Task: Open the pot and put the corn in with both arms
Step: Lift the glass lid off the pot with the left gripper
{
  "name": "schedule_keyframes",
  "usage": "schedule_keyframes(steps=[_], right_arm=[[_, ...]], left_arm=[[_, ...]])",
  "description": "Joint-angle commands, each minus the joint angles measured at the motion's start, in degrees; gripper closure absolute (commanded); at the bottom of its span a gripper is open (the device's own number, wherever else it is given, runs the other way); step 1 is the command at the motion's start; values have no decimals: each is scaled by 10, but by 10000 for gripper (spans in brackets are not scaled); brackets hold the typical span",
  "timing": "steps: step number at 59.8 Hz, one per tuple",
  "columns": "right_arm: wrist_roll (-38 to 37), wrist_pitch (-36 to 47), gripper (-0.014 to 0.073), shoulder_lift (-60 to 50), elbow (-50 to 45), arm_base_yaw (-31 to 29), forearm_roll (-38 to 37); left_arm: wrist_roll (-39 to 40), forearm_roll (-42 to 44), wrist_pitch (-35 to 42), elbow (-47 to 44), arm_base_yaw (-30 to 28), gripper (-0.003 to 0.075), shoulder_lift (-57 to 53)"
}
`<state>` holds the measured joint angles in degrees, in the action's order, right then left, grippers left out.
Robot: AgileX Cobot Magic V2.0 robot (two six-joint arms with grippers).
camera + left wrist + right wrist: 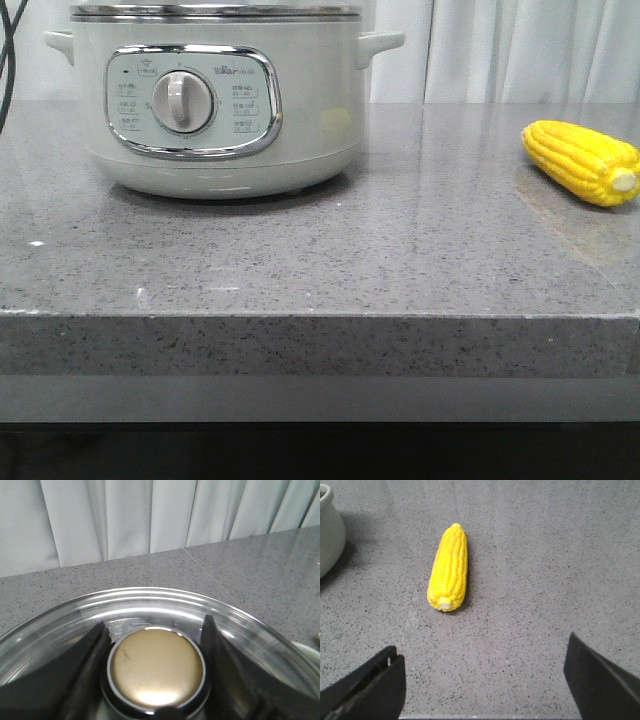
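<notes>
**Lid knob bracketed, corn waiting beside the pot**

The pot (pixel 215 100) stands on the grey desk (pixel 400 260), its dial panel facing the camera and its metal rim at the top edge of the front view. The left end effector (pixel 156 650) sits over the pot's glass lid (pixel 60 625), one dark finger on each side of the round brass-coloured knob (pixel 156 667). The fingers lie just beside the knob's collar, closed on the knob and gripping it. That straddling position suits a straight upward lift, the likely first step, since the lid appears to rest on the pot.

The corn (pixel 583 162) lies on the desk well apart from the pot, off the pot's right handle side, its pale stub end turned toward the desk's front edge. The right end effector (pixel 482 680) hovers short of the stub end with its fingers spread wide and nothing between them. It looks staged there to pick up the cob once the pot is open.
</notes>
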<state>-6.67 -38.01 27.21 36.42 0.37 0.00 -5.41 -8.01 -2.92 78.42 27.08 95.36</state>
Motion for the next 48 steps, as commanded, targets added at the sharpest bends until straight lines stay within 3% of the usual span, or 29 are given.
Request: schedule_keyframes(steps=[1, 20, 48], right_arm=[[2, 41, -57, 8, 19, -3, -9], [2, 41, -57, 8, 19, -3, -9], [2, 41, -57, 8, 19, -3, -9]], left_arm=[[2, -2, 59, 39, 3, 500, -53], [2, -2, 8, 72, 3, 501, -134], [2, 50, -179, 48, 3, 501, -297]])
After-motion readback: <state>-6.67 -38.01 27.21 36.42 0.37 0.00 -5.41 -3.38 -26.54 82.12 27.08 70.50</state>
